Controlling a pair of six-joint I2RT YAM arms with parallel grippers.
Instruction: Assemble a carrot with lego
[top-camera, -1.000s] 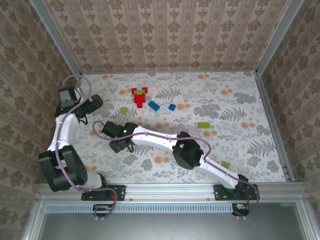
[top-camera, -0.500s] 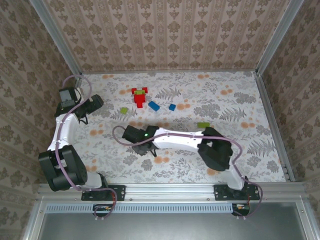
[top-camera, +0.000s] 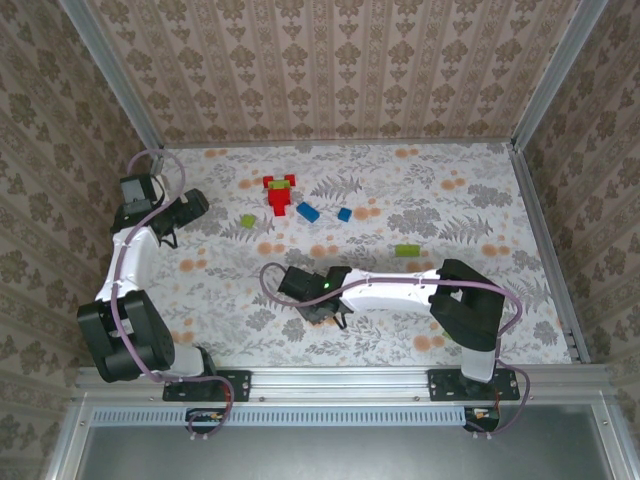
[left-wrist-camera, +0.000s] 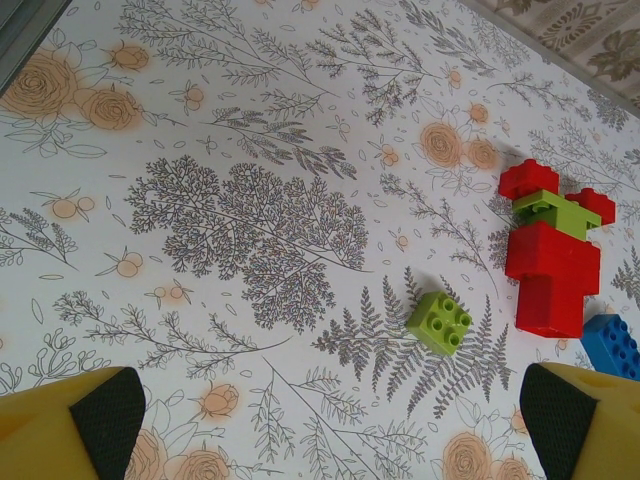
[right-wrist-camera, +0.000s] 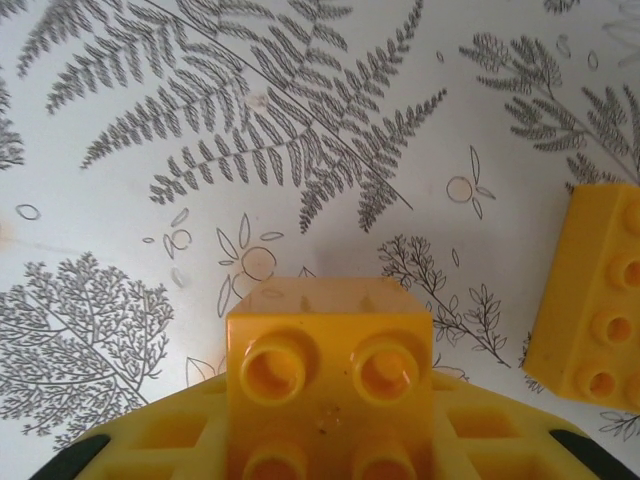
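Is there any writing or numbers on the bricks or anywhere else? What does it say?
None: no word, number or sign can be read anywhere.
Orange brick: its studs look smooth, with no lettering to read.
Red stack: plain colour, no print.
Table and walls: only flower and leaf patterns.

Top external: high up behind both arm bases, looking down, far enough to frame the whole table (top-camera: 480, 200).
Left wrist: just behind the left gripper (left-wrist-camera: 325, 440), tilted forward over the table, mid-close. The red stack (left-wrist-camera: 550, 270) and green brick (left-wrist-camera: 440, 322) lie ahead-right of it, and both also show in the top view.
Right wrist: steep down, very close. The orange brick (right-wrist-camera: 330, 350) sits in the right gripper (right-wrist-camera: 325, 445), with the second orange brick (right-wrist-camera: 600, 290) just right.
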